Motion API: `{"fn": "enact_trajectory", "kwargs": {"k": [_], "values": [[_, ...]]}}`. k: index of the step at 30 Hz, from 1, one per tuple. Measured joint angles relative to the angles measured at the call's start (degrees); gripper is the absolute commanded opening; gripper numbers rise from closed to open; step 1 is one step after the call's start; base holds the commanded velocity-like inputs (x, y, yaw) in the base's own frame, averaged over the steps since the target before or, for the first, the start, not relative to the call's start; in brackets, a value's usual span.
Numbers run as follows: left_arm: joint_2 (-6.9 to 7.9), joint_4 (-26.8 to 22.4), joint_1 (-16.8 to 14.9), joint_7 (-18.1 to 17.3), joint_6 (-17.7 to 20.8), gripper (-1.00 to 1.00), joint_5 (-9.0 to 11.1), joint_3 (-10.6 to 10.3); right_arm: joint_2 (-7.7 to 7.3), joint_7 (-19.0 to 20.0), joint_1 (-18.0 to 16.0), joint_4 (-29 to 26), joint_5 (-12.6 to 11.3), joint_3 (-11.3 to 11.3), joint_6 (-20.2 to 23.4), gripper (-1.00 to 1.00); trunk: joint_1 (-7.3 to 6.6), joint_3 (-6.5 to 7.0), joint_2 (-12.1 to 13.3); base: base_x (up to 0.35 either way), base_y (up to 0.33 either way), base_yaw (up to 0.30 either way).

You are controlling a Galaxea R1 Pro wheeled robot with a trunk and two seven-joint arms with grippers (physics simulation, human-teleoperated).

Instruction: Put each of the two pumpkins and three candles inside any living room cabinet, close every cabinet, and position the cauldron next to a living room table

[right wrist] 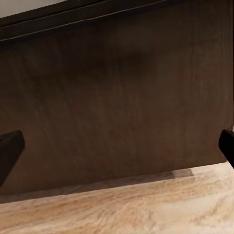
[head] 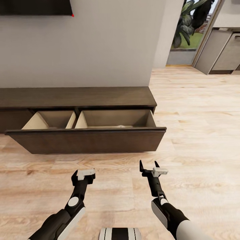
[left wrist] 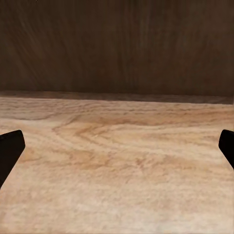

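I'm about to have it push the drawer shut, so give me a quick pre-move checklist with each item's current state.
1. Cabinet drawer is open and needs closing: not ok.
2. Left claw is empty, tips wide apart in its wrist view: ok.
3. Right claw is empty and open: ok.
4. Both claws face the drawer front with bare floor between: ok.
5. All pumpkins and candles are inside: cannot tell; a small pale shape shows at the drawer's front edge.
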Motion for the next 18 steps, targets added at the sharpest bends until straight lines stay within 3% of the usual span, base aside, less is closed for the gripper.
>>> {"fn": "enact_trajectory", "kwargs": {"k": [18], "values": [[-0.02, 0.6, 0.0, 0.0, 0.15, 1.0, 0.02, 0.67, -0.05, -0.06, -0.02, 0.07, 0.18, -0.03, 0.37, 1.0, -0.01, 0.0, 0.0, 0.281, 0.0, 0.0]]}}
